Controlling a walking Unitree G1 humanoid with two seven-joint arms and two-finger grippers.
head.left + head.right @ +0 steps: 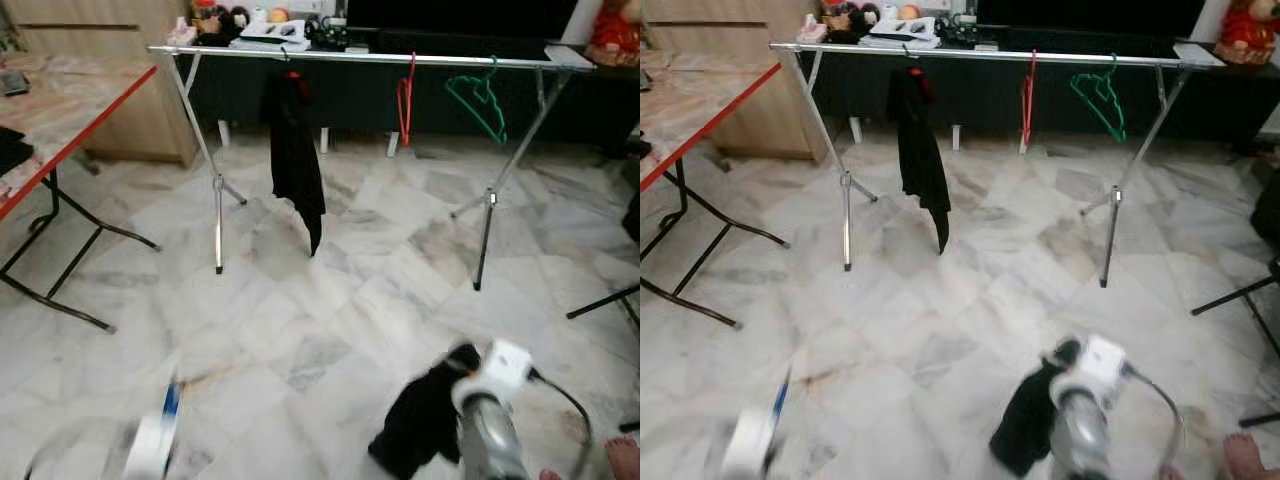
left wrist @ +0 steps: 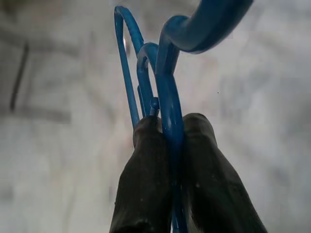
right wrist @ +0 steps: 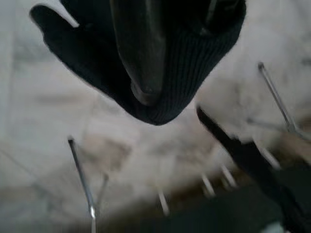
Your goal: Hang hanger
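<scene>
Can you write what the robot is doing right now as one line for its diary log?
left gripper: shut on blue hanger | right gripper: holding black garment | clothes rack: ahead, not reached

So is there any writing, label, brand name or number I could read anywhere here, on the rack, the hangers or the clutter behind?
No readable text anywhere.
Clutter of boxes and small objects on the dark cabinet behind the silver metal clothes rack: any print is too small and blurred to read.
Blue plastic hanger pinched in the left claw: no marking visible.
Black knitted garment in the right claw: no label visible.
</scene>
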